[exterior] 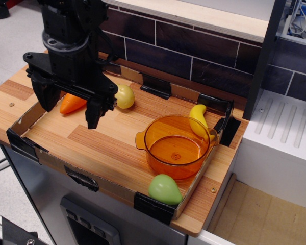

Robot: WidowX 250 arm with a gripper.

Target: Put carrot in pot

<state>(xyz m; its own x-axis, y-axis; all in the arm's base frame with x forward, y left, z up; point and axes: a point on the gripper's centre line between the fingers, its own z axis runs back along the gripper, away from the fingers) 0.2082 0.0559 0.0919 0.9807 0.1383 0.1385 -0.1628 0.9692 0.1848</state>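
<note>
The carrot (72,103) is a bright orange tapered toy lying on the wooden tray floor at the left, partly hidden behind my gripper. The pot (176,146) is a round translucent orange pot with side handles, standing empty at the tray's right side. My black gripper (70,103) hangs over the carrot with its two fingers spread wide, one finger (45,95) left of the carrot and the other finger (94,113) right of it. The gripper is open and holds nothing.
A round yellow-green fruit (124,96) lies just behind the gripper. A curved yellow banana-like toy (198,121) leans behind the pot. A green pear-shaped toy (164,189) sits at the tray's front right corner. A low cardboard rim (61,166) with black tape edges the tray. A brick wall (194,56) rises behind.
</note>
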